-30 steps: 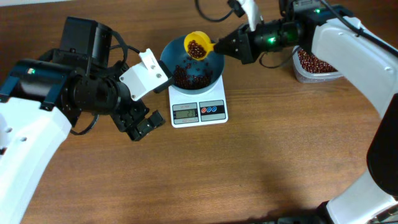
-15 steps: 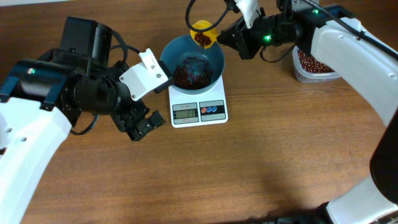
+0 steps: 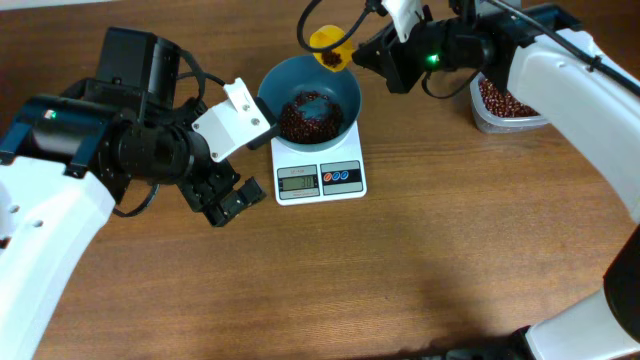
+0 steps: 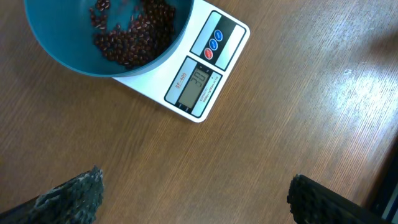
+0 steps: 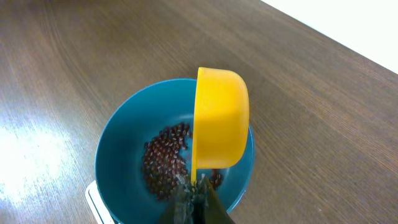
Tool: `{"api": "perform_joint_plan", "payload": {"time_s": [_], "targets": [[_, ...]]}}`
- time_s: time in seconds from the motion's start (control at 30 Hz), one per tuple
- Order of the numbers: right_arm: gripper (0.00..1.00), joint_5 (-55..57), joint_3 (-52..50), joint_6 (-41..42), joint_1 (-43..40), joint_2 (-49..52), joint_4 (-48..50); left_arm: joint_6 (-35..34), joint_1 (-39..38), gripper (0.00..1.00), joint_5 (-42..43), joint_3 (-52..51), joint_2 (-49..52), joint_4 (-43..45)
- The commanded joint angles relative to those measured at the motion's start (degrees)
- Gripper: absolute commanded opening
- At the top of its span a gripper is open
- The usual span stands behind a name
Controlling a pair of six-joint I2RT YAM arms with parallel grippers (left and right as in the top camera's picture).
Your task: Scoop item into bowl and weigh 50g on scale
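Wood-grain desk (image 3: 400, 260): near its far edge the teal bowl (image 3: 348, 90) sits on the white scale (image 3: 320, 178) so its beans (image 3: 308, 115) get weighed. Right end effector (image 5: 193, 202) clamps a yellow scoop (image 5: 221, 118) tipped sideways above, to pour; left end effector (image 3: 228, 198) gapes empty.

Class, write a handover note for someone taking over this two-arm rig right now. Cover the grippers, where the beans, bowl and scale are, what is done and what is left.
Left gripper: open and empty, hovering over the table left of the scale.
Right gripper: shut on the yellow scoop, which is tipped on edge over the bowl.
The bowl sits on the scale, with a heap of beans inside. More beans lie in the clear tub at the right.
Done: part of the beans poured.
Left: check the display, which I cannot read surely, then top up or stop at 50g.
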Motion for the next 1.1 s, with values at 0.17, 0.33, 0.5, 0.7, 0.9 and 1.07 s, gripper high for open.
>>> {"api": "perform_joint_plan", "payload": {"time_s": [0.17,0.33,0.5,0.7,0.9,1.07], "targets": [[0.04,5.4,1.4,-0.4,3.0,-1.9,-2.7,-0.9,-0.2,0.99,0.2,1.0,0.2,0.1],[0.04,7.8,1.8,-0.4,3.8,-2.3,-3.2,-0.9,-0.2,0.99,0.2,1.0,0.2,0.1],[0.04,8.2,1.8,-0.4,4.8,-2.7,-2.7,-0.9,-0.2,0.99,0.2,1.0,0.2,0.1],[0.04,10.3,2.0,-0.4,6.9,-3.8,-2.0,-0.9,-0.2,0.99,0.3,1.0,0.2,0.1],[0.04,13.8,2.1,-0.4,8.2,-5.0,-3.2,-0.9,-0.2,0.99,0.2,1.0,0.2,0.1],[0.04,17.7,2.1,-0.4,8.7,-5.1,-5.0,-0.9,-0.2,0.99,0.2,1.0,0.2,0.1]]}}
